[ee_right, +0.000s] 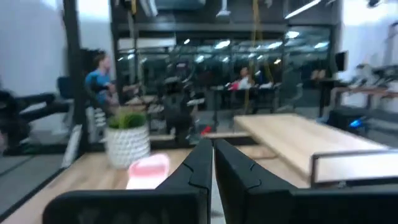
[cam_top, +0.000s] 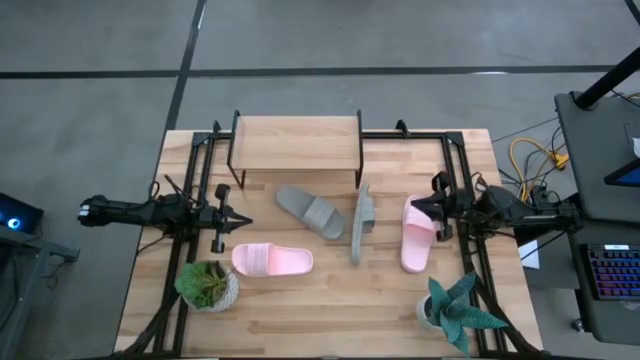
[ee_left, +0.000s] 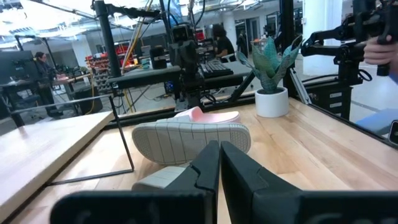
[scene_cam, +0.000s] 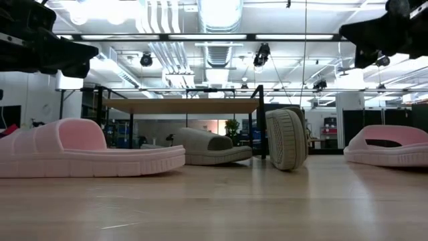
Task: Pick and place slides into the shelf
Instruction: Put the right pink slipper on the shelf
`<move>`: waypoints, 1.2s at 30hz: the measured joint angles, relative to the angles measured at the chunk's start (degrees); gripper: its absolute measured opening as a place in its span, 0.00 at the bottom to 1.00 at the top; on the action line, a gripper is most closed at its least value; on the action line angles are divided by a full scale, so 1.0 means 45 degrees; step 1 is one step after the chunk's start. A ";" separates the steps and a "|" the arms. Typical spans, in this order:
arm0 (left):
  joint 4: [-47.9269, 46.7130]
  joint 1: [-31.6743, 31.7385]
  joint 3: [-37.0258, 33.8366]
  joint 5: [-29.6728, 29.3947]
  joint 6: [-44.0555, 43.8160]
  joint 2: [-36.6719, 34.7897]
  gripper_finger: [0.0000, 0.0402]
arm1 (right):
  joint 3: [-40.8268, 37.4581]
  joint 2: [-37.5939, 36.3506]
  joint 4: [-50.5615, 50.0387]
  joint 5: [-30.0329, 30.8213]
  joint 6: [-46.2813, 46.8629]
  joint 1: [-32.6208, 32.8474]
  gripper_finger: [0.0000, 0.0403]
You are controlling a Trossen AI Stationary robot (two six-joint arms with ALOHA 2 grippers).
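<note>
Four slides lie on the wooden table. A light pink slide (cam_top: 272,260) lies flat at the near left, and another pink slide (cam_top: 418,234) lies at the right. A grey slide (cam_top: 310,212) lies flat in the middle. A second grey slide (cam_top: 362,222) stands on its long edge, its ribbed sole showing in the left wrist view (ee_left: 189,140). The shelf (cam_top: 297,145) stands at the far middle with nothing on top. My left gripper (cam_top: 240,222) is shut and empty at the left, above the table. My right gripper (cam_top: 415,207) is shut and empty over the right pink slide's far end.
A green potted plant (cam_top: 208,286) stands at the near left and a spiky potted plant (cam_top: 455,310) at the near right. Black arm frames run along both table sides. People show in the room beyond the table.
</note>
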 joint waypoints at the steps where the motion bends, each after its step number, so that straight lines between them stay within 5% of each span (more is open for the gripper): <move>1: 0.0136 0.0001 0.0002 -0.0046 0.0194 0.0005 0.00 | 0.0008 0.0058 0.0208 0.0311 -0.0078 0.0000 0.03; 11: 0.1269 -0.0004 0.0002 -0.0077 0.0154 0.0006 0.01 | 0.2204 0.3242 -0.0732 0.1642 -0.1877 0.0005 0.29; 21: 0.1392 -0.0004 0.0002 -0.0090 0.0135 0.0000 0.33 | 0.8204 0.8024 -0.5820 0.1931 -0.2522 0.0010 0.43; 28: 0.1726 -0.0004 -0.0003 -0.0121 0.0159 -0.0005 0.42 | 1.2631 1.1659 -1.2342 0.2035 -0.0184 0.0186 0.44; 36: 0.1567 -0.0003 0.0002 -0.0129 0.0140 0.0020 0.43 | 1.3657 1.4597 -1.7953 0.2971 0.4458 0.1253 0.38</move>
